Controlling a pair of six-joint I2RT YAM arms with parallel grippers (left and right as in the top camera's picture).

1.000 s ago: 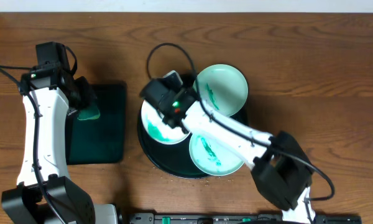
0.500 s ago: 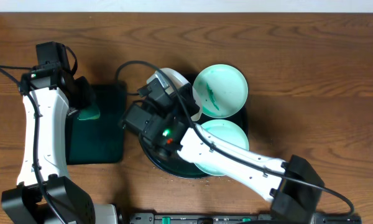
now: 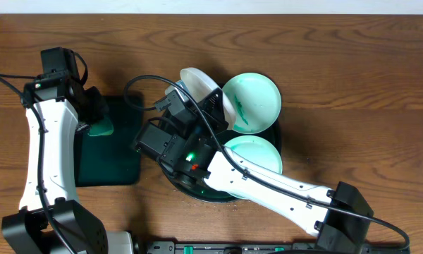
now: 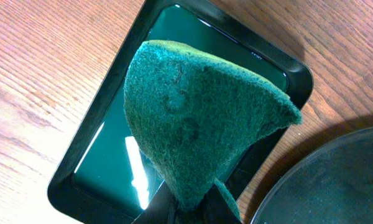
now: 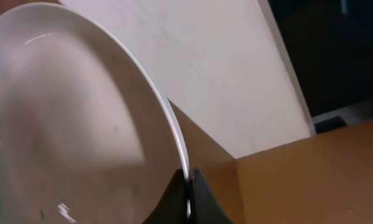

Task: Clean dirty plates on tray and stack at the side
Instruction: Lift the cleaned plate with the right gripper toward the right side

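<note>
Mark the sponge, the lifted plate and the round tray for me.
sponge (image 4: 193, 118), left wrist view, middle of its face.
lifted plate (image 5: 68, 124), right wrist view, its broad face.
round tray (image 4: 336, 180), left wrist view, bare floor by the rim.

The overhead camera looks straight down on the brown wooden worktop (image 3: 352, 63). The left wrist camera hangs close over the small rectangular dark green tray (image 4: 105, 146) near the left edge, a green scouring sponge (image 4: 193, 112) filling its middle. Both views share that tray and part of the large round dark tray (image 4: 336, 177). The right wrist camera tilts upward, tight against a round white plate (image 5: 68, 124), facing a pale wall (image 5: 205, 74).
</note>
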